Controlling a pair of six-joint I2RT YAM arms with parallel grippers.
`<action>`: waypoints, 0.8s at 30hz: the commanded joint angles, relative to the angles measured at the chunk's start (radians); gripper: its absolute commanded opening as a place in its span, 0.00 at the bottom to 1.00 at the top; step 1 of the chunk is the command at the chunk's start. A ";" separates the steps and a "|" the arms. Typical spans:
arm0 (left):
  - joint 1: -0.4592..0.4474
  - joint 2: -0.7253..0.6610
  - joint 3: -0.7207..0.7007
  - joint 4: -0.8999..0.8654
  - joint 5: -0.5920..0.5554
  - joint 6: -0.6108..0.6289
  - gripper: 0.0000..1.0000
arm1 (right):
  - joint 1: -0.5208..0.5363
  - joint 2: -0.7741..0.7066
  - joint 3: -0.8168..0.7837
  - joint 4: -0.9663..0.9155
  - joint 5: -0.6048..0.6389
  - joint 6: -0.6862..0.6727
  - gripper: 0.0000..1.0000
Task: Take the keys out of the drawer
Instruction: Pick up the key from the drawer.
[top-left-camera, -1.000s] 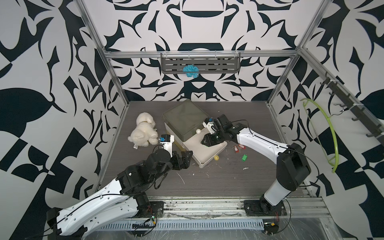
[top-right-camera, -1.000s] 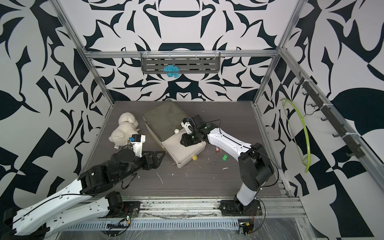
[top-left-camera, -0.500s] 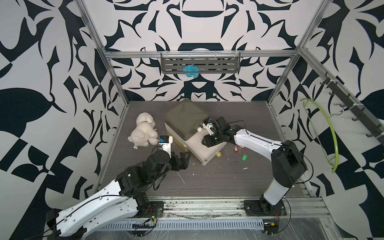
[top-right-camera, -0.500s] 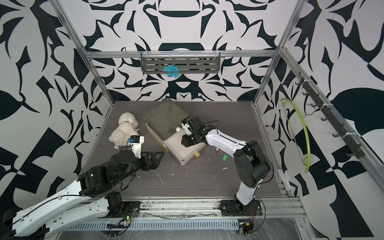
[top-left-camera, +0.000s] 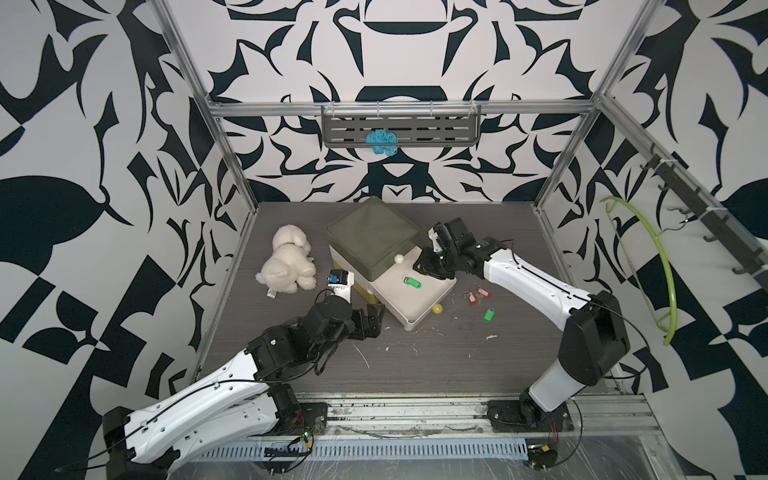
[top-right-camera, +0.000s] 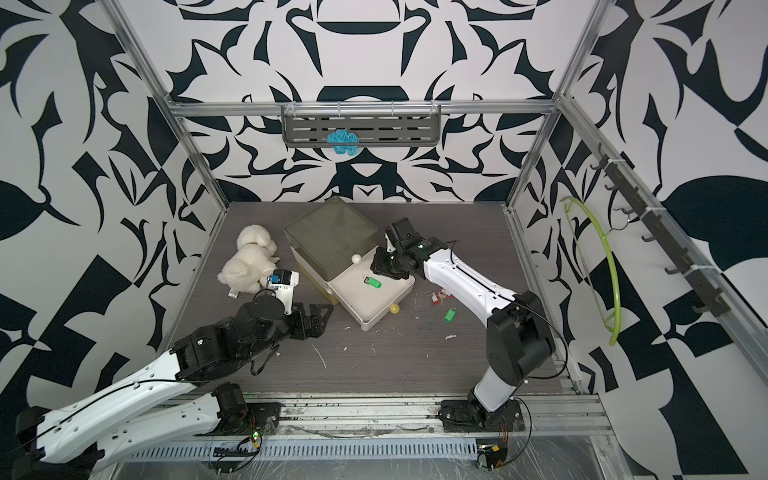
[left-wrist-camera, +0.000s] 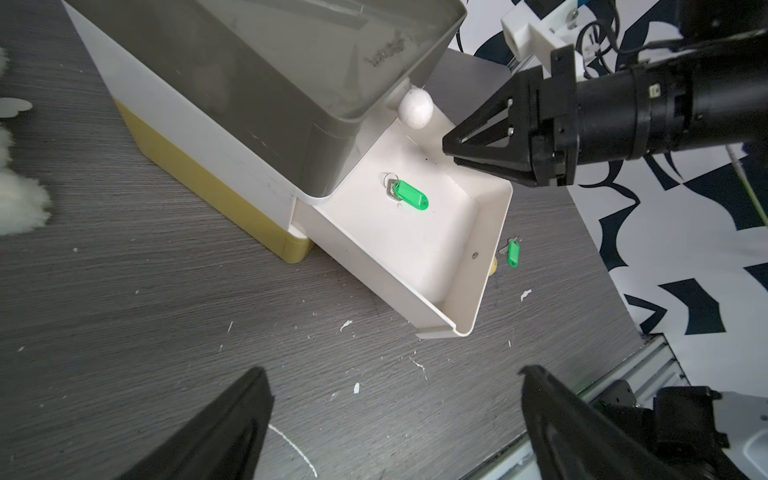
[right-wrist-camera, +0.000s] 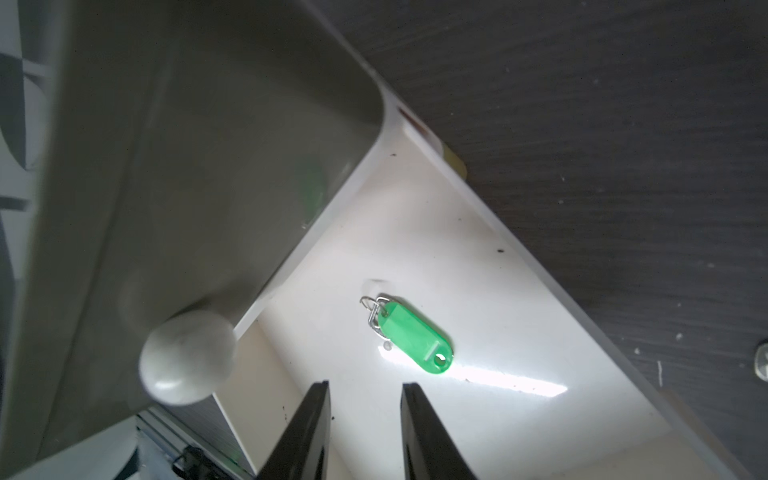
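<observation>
The white drawer (top-left-camera: 415, 322) stands pulled out of the grey-topped box. One of the keys, on a green tag (top-left-camera: 412, 282) (top-right-camera: 373, 282) (left-wrist-camera: 409, 196) (right-wrist-camera: 415, 336), lies flat on the drawer's floor. My right gripper (top-left-camera: 428, 268) (left-wrist-camera: 451, 151) (right-wrist-camera: 365, 384) hovers over the drawer's far corner, just short of that tag. Its jaws stand a little apart with nothing between them. More keys lie on the table right of the drawer: red-tagged ones (top-left-camera: 477, 295) and a green-tagged one (top-left-camera: 489, 314) (left-wrist-camera: 513, 252). My left gripper (top-left-camera: 374, 318) (left-wrist-camera: 395, 382) is wide open and empty, high over the table by the drawer's near-left side.
A white plush dog (top-left-camera: 289, 264) lies left of the box. A white ball knob (top-left-camera: 399, 258) (right-wrist-camera: 187, 361) sits at the box's edge above the drawer. A yellow ball (top-left-camera: 437, 308) rests by the drawer's front. White scraps dot the dark table.
My right gripper has drawn back from the middle of the drawer toward its far corner, uncovering the green-tagged key. The left arm has barely shifted.
</observation>
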 joint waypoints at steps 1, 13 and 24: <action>0.005 0.007 0.049 0.000 0.010 0.027 0.99 | 0.003 0.051 0.071 -0.095 -0.078 0.215 0.36; 0.007 -0.067 0.024 -0.029 -0.023 0.005 0.99 | 0.004 0.142 0.132 -0.076 -0.015 0.301 0.26; 0.006 -0.093 0.015 -0.035 -0.040 0.013 0.99 | 0.004 0.177 0.138 -0.129 0.067 0.229 0.11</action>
